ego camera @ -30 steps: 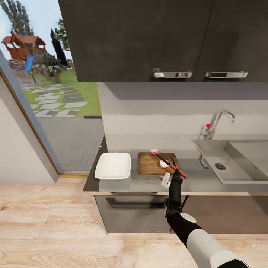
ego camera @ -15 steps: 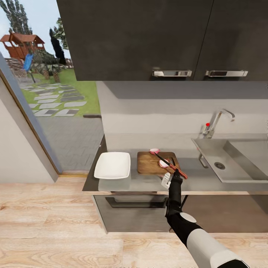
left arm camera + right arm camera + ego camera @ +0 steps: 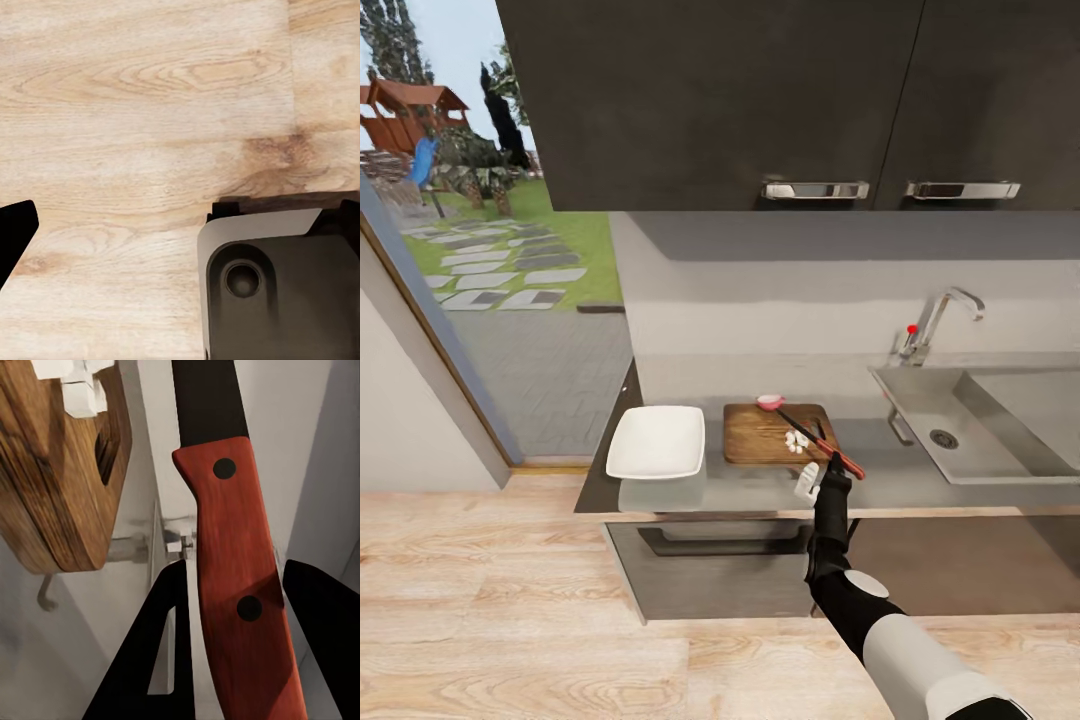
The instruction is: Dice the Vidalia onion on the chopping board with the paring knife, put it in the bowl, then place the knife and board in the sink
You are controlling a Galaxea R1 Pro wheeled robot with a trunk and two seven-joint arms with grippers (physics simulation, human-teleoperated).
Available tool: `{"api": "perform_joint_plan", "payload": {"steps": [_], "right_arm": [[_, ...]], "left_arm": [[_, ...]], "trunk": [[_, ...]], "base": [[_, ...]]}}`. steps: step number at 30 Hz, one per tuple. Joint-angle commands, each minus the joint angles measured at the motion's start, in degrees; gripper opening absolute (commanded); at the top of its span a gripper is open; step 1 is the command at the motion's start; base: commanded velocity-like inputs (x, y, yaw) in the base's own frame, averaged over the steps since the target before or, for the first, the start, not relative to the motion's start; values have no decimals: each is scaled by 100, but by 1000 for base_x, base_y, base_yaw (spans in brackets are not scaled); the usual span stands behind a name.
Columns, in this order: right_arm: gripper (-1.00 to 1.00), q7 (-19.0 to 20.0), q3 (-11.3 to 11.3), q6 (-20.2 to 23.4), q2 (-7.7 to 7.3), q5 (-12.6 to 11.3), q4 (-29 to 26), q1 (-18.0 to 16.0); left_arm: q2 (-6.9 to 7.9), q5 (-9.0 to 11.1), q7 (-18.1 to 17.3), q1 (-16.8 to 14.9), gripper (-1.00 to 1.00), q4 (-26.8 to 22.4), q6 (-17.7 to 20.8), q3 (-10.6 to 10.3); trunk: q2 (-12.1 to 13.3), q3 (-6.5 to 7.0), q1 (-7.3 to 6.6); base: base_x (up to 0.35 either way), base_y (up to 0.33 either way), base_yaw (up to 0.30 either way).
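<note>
Countertop point(image 3: 880, 485) along the far wall, under the wall cabinets point(image 3: 760, 100). Bowl point(image 3: 657, 442) toward the left end, on the countertop. Chopping board point(image 3: 760, 440) just right of the bowl, apart from it. Diced onion point(image 3: 797, 440) on the board's right part; remaining piece of Vidalia onion point(image 3: 769, 402) at the board's far edge. Paring knife point(image 3: 822, 447) slanting over the board's right side, blade toward the far left, handle off the near right corner, in the right gripper point(image 3: 830, 473). Sink point(image 3: 960, 440) right of the board, set into the countertop; tap point(image 3: 938, 318) behind its far left corner. Doorway point(image 3: 510, 250) to the garden left of the counter. Floor point(image 3: 150, 112) beneath the left gripper point(image 3: 112, 247).
</note>
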Motion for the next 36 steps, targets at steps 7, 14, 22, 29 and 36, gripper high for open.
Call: {"api": "perform_joint_plan", "payload": {"steps": [7, 14, 22, 29, 36], "right_arm": [[-100, -27, 7, 32, 5, 38, -36, -6], [-100, -27, -18, -207, -7, 7, -832, -6], [-100, -10, -35, -199, -8, -15, -1294, -6], [-100, 11, -59, -211, -18, -52, -1374, -5], [-100, 257, -96, -236, -60, -805, -1561, -6]], "left_arm": [[2, 22, 31, -1, 100, -7, -5, -49], [2, 18, 31, -1, 100, -7, -5, -49], [2, 19, 31, -1, 100, -7, -5, -49], [2, 19, 31, -1, 100, -7, -5, -49], [2, 20, 31, -1, 100, -7, -5, -49]], "trunk": [[-11, -11, 3], [-11, -11, 3], [-11, -11, 3], [-11, -11, 3], [-11, -11, 3]], "base": [[0, 0, 0], [0, 0, 0], [0, 0, 0], [0, 0, 0], [0, 0, 0]]}}
